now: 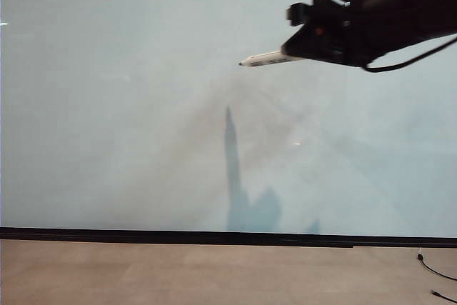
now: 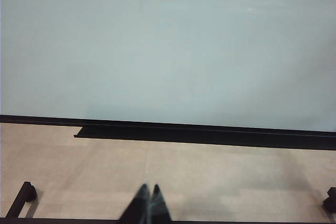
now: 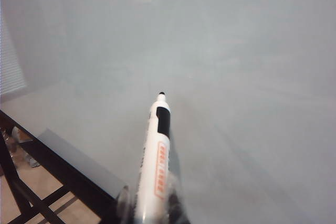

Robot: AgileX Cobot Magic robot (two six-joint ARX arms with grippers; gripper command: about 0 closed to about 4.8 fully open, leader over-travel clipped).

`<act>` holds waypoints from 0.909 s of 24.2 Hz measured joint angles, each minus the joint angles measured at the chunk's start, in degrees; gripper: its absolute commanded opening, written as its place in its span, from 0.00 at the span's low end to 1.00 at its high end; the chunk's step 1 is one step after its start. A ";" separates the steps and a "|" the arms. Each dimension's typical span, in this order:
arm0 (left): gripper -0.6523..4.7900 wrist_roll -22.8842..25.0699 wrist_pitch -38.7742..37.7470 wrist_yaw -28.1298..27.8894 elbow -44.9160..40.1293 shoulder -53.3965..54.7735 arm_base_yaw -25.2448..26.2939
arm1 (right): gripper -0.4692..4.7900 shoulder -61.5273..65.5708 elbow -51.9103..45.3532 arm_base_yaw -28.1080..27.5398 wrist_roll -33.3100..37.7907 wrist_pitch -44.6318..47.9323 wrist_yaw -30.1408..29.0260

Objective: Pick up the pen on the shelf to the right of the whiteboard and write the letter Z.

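White slim marker pen (image 1: pixel 270 58) sits clamped in your right claw (image 1: pixel 303 46) at 1 o'clock, tip left, before the glossy pale whiteboard (image 1: pixel 107 105). Your left claw (image 2: pixel 148 203) hangs closed, low before the board.

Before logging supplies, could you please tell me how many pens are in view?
1. The pen is held in the right gripper, raised before the whiteboard, tip pointing at it. Others may lie out of frame.
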 measured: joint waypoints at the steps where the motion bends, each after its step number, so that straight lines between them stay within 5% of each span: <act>1: 0.11 -0.02 0.00 0.00 0.00 0.02 0.00 | 0.07 2.51 2.84 -0.02 -0.02 -1.07 -0.90; 22: 0.11 0.00 0.00 0.00 0.00 0.00 0.00 | 0.07 7.06 12.52 0.07 -0.70 -4.09 -4.79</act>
